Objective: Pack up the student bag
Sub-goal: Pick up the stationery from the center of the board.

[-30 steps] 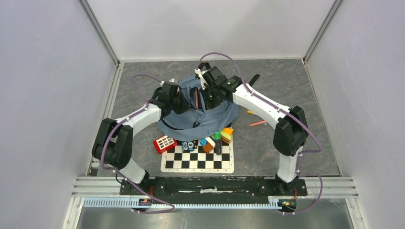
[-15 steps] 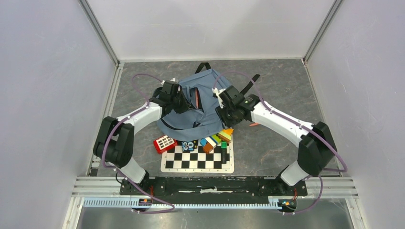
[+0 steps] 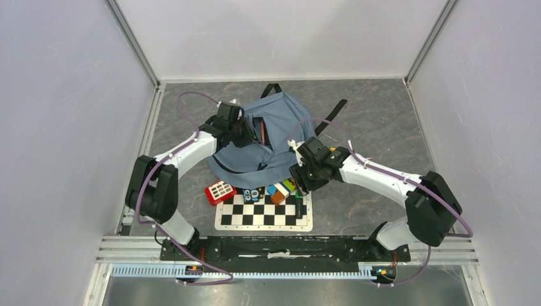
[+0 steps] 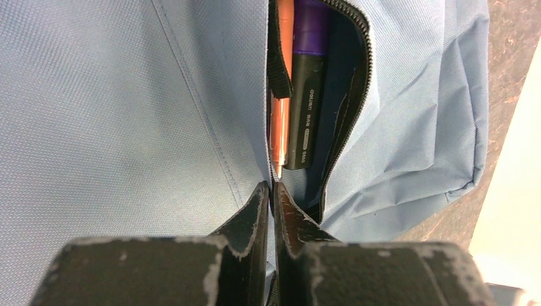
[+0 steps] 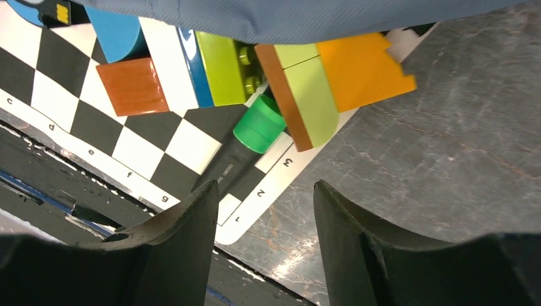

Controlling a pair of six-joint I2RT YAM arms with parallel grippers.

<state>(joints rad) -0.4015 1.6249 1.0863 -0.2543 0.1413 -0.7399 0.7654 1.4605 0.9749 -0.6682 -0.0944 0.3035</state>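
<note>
Top external view: a blue backpack (image 3: 281,121) lies on the counter (image 3: 383,115), just behind a chessboard (image 3: 255,213). The left fingers (image 4: 258,204) pinch the fabric edge of its open pocket. The right fingers (image 5: 198,217) hang wide apart, holding nothing, above a green-capped marker (image 5: 245,143) on the board.

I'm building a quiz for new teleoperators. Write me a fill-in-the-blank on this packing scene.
1. The left end effector pinches the student bag with its jaws ____.
2. The pocketed marker has a ____ cap.
3. The loose marker on the chessboard has a ____ cap.
4. The right end effector hangs above the chessboard with its jaws ____.
Missing words: shut, purple, green, open.
</note>
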